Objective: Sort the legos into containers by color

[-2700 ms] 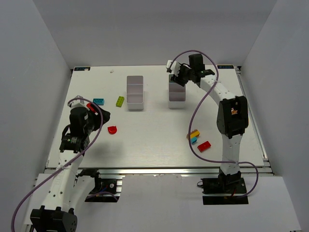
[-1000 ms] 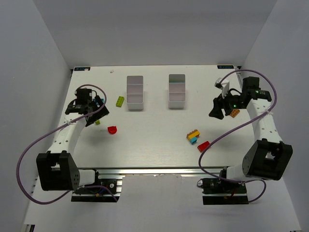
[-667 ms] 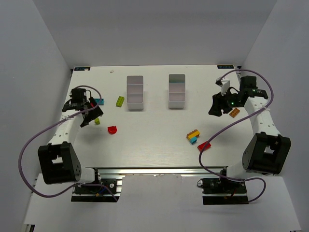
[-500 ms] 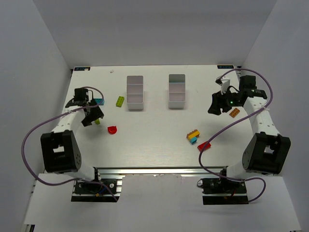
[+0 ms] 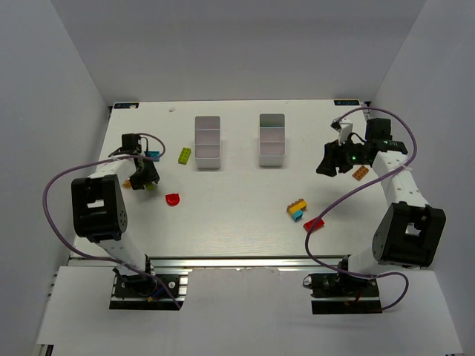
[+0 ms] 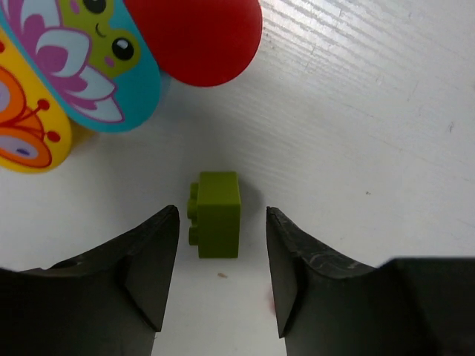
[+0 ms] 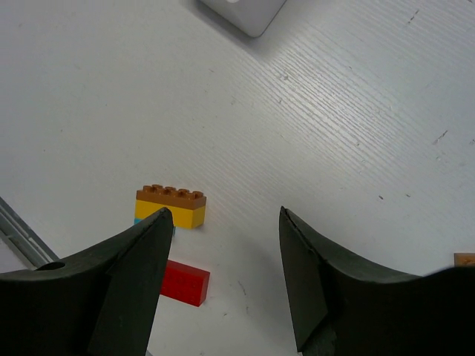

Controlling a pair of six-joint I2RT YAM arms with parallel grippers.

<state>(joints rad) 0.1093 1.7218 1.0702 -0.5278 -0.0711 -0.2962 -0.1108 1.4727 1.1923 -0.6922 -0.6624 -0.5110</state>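
A small lime brick (image 6: 219, 196) lies on the table between the open fingers of my left gripper (image 6: 222, 222), untouched; in the top view the brick (image 5: 151, 186) sits beside the gripper (image 5: 141, 178). My right gripper (image 5: 332, 162) is open and empty above the table. Its wrist view shows an orange-yellow-blue stack (image 7: 171, 206) and a red brick (image 7: 184, 282) beyond the gripper (image 7: 223, 215). Two white bins (image 5: 208, 142) (image 5: 272, 139) stand at the back. A red rounded brick (image 5: 173, 199), a blue brick (image 5: 154, 156), a lime brick (image 5: 183, 155) and an orange brick (image 5: 361, 173) lie loose.
Just beyond the lime brick lie a red rounded piece (image 6: 197, 37), a blue piece printed with a flower (image 6: 96, 67) and a yellow-orange piece (image 6: 22, 126). A bin corner (image 7: 245, 11) shows at the top of the right wrist view. White walls enclose the table.
My left gripper came down at the left of the table and settled over the lime brick. My right gripper left the right bin, moved to the right side, then drifted slightly left.
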